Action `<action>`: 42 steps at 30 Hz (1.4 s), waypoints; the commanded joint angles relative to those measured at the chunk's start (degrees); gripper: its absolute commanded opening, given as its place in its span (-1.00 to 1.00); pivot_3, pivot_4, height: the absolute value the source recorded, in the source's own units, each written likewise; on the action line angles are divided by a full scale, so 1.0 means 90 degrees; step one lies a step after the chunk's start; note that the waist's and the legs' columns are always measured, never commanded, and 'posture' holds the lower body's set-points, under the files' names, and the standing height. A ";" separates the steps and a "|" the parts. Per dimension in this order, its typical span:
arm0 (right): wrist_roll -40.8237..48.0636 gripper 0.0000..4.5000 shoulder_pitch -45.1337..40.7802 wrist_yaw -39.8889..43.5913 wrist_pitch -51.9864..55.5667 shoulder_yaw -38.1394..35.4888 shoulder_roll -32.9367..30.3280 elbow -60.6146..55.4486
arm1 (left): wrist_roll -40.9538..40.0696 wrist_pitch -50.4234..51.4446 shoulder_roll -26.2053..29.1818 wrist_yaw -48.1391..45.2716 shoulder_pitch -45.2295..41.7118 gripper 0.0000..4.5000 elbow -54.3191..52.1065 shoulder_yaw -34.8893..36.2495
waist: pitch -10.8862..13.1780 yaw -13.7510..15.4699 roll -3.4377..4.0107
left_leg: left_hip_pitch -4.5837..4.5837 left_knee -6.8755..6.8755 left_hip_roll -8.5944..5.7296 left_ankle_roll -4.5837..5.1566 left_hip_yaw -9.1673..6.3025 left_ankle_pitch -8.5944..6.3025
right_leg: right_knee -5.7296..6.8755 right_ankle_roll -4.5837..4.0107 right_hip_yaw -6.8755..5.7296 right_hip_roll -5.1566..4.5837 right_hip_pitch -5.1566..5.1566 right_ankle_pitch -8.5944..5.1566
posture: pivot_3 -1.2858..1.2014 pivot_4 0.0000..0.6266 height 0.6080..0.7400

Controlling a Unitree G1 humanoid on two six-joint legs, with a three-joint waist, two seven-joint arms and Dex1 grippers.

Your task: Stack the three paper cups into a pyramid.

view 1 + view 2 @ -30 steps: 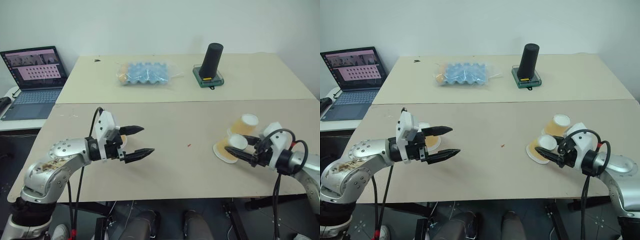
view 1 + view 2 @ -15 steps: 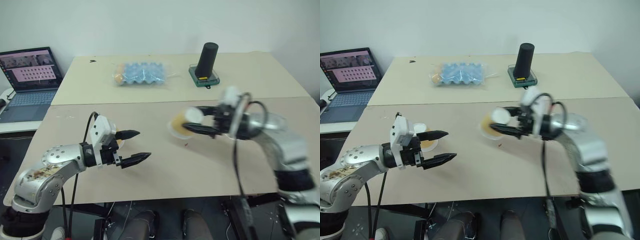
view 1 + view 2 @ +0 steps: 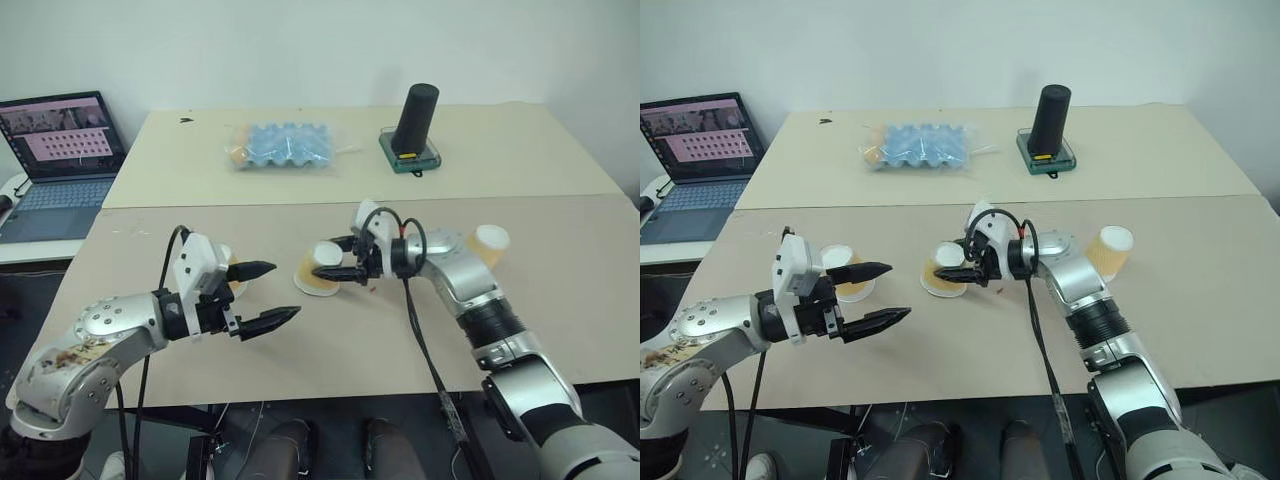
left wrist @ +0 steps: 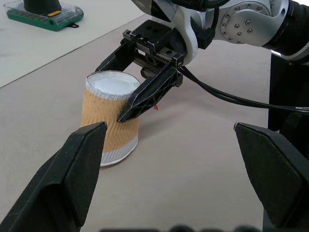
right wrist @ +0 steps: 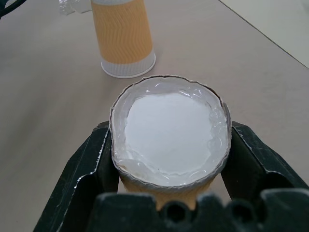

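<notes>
Left gripper (image 3: pixel 880 294): nearest us, jaws spread wide with nothing between them, hovering above the near table (image 3: pixel 970 350).
Cup by the left gripper (image 3: pixel 840 270): standing upside down on the near table, just behind that gripper's fingers.
Right gripper (image 3: pixel 338 264): at mid-table, fingers clamped on the sides of a second cup (image 4: pixel 110 117).
Second cup: upside down, white base up, its wide rim at the tabletop; whether it touches down I cannot tell.
Third cup (image 3: pixel 484 243): standing upside down towards the right, well apart from the other two.
Far table (image 3: pixel 520 150): blue egg tray in plastic (image 3: pixel 283 146), black cylinder (image 3: pixel 415 117) upright on a green tray (image 3: pixel 406 158).
Far left: open laptop (image 3: pixel 58 150), screen lit.
</notes>
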 commanded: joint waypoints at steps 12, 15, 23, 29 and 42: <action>-0.0015 0.99 0.0059 0.0027 0.0118 -0.0399 -0.0193 -0.0573 | -0.0012 -0.0098 0.0052 -0.0005 -0.0093 1.00 -0.0116 0.0034 | 0.0000 -0.0023 0.0000 | 0.0001 0.0000 0.0004 -0.0002 0.0001 0.0000 | 0.0002 -0.0003 0.0000 0.0005 -0.0002 0.0002 | 0.03 -0.52 1.00; 0.0068 0.99 0.0309 0.0078 0.0319 -0.0574 -0.0524 -0.1007 | -0.0021 -0.0095 0.0032 -0.0021 -0.0136 1.00 -0.0080 0.0009 | 0.0000 0.0003 0.0000 | 0.0000 0.0000 0.0004 0.0000 0.0000 -0.0001 | 0.0000 -0.0003 -0.0001 0.0004 -0.0001 0.0002 | 0.03 -0.52 1.00; 0.0437 0.99 0.1414 -0.0086 0.1037 -0.1388 -0.1542 -0.2575 | 0.0043 -0.0139 -0.0005 -0.0089 -0.0267 1.00 0.0061 -0.0086 | 0.0000 0.0041 0.0000 | -0.0003 0.0000 0.0006 0.0031 0.0001 -0.0021 | 0.0000 -0.0003 0.0000 0.0002 -0.0002 0.0002 | 0.03 -0.52 1.00; 0.0612 0.99 0.2834 -0.0808 0.1646 -0.2362 -0.2043 -0.3681 | 0.0135 -0.0207 -0.0036 -0.0163 -0.0372 1.00 0.0189 -0.0171 | -0.0001 0.0058 -0.0002 | -0.0004 0.0000 0.0010 0.0038 0.0003 -0.0026 | -0.0004 -0.0003 -0.0001 0.0001 0.0001 0.0002 | 0.03 -0.52 1.00; 0.0873 0.99 0.4936 -0.3065 0.2625 -0.4405 -0.1393 -0.4890 | 0.0275 -0.0267 -0.0049 -0.0393 -0.0578 1.00 0.0482 -0.0261 | -0.0001 0.0063 -0.0001 | -0.0001 0.0000 0.0014 0.0037 0.0011 -0.0026 | -0.0001 -0.0004 0.0002 0.0002 0.0003 0.0002 | 0.03 -0.52 1.00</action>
